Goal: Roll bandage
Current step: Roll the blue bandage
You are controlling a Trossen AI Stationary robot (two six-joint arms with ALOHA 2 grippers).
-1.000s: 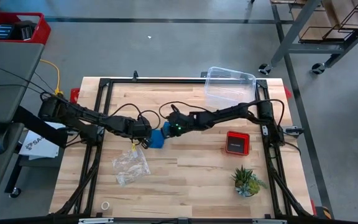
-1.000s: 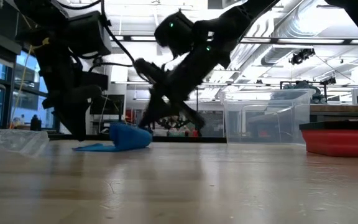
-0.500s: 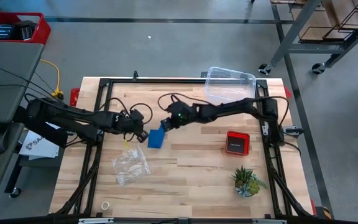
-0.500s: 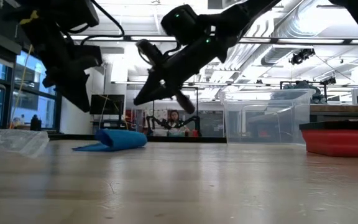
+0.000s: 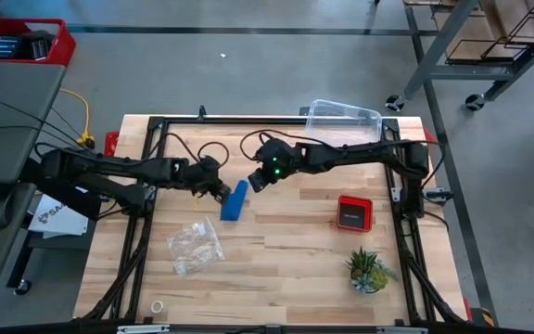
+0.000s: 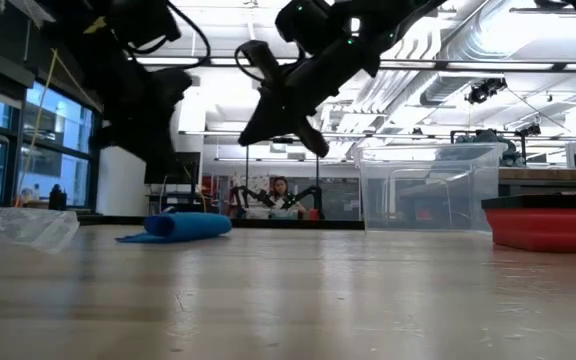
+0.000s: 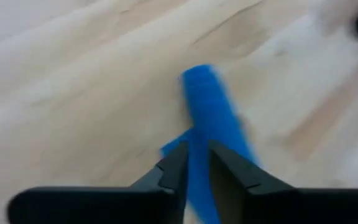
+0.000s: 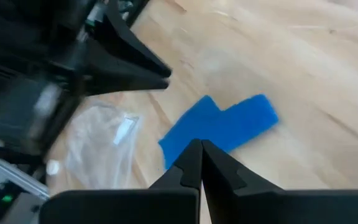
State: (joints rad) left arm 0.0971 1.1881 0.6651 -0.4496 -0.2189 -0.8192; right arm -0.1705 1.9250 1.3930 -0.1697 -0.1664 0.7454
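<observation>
The blue bandage (image 5: 235, 199) lies on the wooden table left of centre as a short flattened roll. A loose tail lies flat beside it (image 6: 138, 238). It also shows in the left wrist view (image 7: 211, 106) and the right wrist view (image 8: 219, 127). My left gripper (image 5: 219, 190) hovers just left of the bandage, its fingers a narrow gap apart (image 7: 196, 165), and touches nothing. My right gripper (image 5: 256, 181) hangs above the bandage's far right, shut and empty (image 8: 199, 149). In the low view both grippers (image 6: 278, 110) are well above the bandage (image 6: 183, 226).
A clear plastic box (image 5: 341, 125) stands at the far right. A red-and-black square device (image 5: 353, 211) and a small potted plant (image 5: 369, 269) are on the right. A crinkled clear bag (image 5: 195, 249) lies near left, and a small white ring (image 5: 158, 306) lies by the near edge.
Both grippers have risen from the bandage and drawn back from it toward the far edge. The bandage stays on the table and has settled from a raised hump into a lower, flatter roll.
</observation>
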